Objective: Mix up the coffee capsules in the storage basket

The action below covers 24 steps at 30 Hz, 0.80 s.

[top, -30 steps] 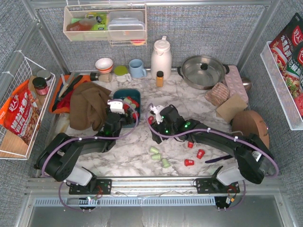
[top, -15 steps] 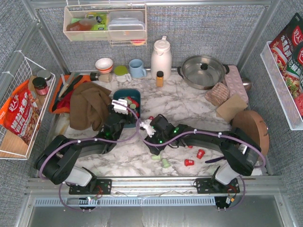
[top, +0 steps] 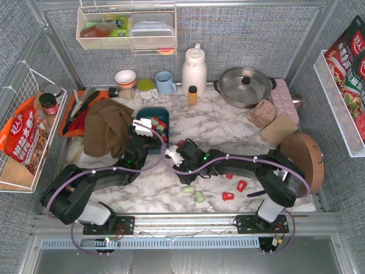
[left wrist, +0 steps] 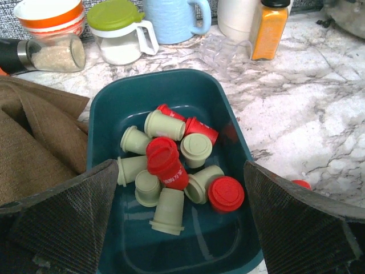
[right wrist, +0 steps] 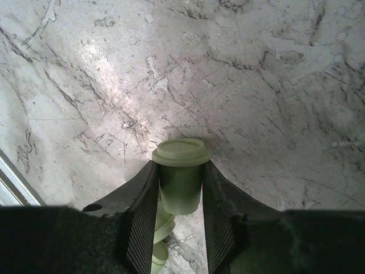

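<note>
The teal storage basket holds several red and mint green coffee capsules, among them a red one and a green one. My left gripper hovers open over the basket's near end, with nothing between its fingers. My right gripper is shut on a mint green capsule, held lid-forward above the marble table. Two more green capsules and three red ones lie loose on the table near the front.
A brown cloth lies left of the basket, over an orange tray. Along the back stand a blue mug, a white flask, an amber bottle and a pan. A round wooden board sits at right.
My right gripper moved down toward the table and closed on a green capsule from the loose group. The left gripper stayed over the basket and opened a little wider.
</note>
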Tool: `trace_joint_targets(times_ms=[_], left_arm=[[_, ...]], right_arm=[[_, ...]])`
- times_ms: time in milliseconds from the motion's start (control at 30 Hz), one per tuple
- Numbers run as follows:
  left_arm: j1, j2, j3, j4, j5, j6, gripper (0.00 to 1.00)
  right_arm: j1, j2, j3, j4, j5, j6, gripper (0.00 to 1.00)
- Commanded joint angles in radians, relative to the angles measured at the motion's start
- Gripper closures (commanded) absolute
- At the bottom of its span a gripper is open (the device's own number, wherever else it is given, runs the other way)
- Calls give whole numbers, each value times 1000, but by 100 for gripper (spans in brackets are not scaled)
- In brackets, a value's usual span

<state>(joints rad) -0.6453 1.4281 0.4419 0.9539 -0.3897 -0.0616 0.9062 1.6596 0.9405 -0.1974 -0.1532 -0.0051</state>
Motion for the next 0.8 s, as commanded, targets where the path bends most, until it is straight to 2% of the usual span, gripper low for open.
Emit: trace_joint_targets(times_ms=[0, 133, 267, 400, 600, 700, 767], left_arm=[[-2, -13, 30, -24, -17, -43, 1], [-2, -17, 18, 9, 71, -20, 1], [-2, 10, -6, 101, 261, 45, 1], [-24, 44, -66, 318, 507, 146, 1], [-119, 176, -152, 704, 807, 396, 1], [-165, 216, -119, 705, 882, 460, 1], [-195, 238, -96, 703, 869, 495, 1]], right_arm=[[4, -41, -18, 11, 35, -15, 67], [-11, -149, -56, 42, 72, 10, 71], [-55, -286, -91, 77, 93, 64, 71], [-126, -435, -137, 145, 122, 162, 71], [-264, -607, -228, 281, 85, 344, 71], [-295, -663, -257, 337, 59, 391, 71], [-306, -685, -269, 362, 42, 412, 71]])
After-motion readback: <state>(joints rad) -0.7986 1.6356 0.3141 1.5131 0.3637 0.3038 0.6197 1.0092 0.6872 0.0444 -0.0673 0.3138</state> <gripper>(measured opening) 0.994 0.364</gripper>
